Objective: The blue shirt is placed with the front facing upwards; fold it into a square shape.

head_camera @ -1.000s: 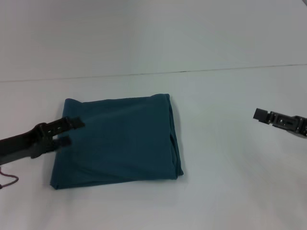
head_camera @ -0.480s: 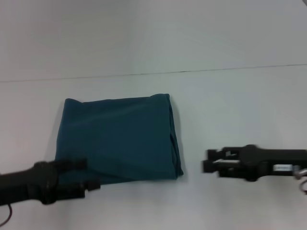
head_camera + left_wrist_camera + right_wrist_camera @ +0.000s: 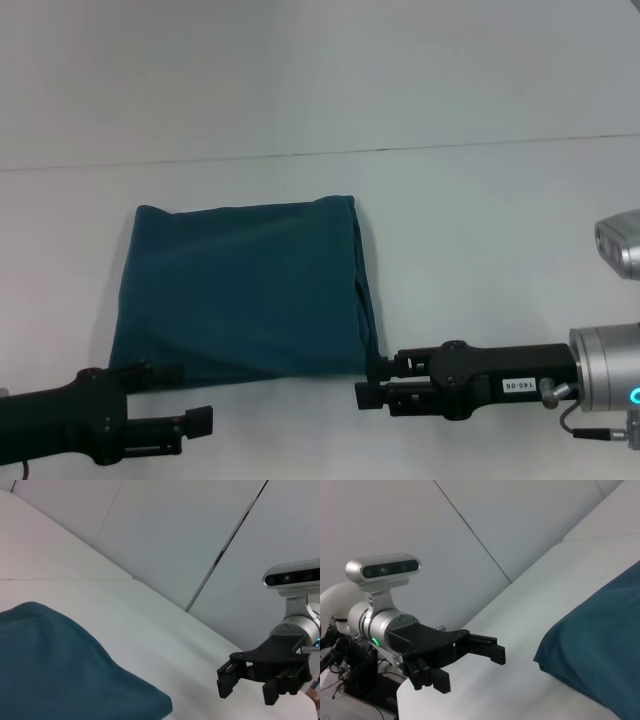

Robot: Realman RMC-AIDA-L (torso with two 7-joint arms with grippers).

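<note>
Folded blue shirt (image 3: 245, 290) on the white counter (image 3: 480, 230), both hands at its near edge.

The left hand (image 3: 190, 400) sits at about 7 o'clock from the shirt, at its near left corner, fingers spread wide with nothing between them; whether it touches the cloth cannot be told. The shirt lies left of the counter's middle as a flat, roughly square teal packet, plain side up, with layered folds along its right edge. The right hand (image 3: 372, 382) sits at about 5 o'clock, just beside the near right corner, its fingers parted and holding nothing. In the wrist views each hand faces the other, (image 3: 470, 662) and (image 3: 247, 682), clear of the counter.
</note>
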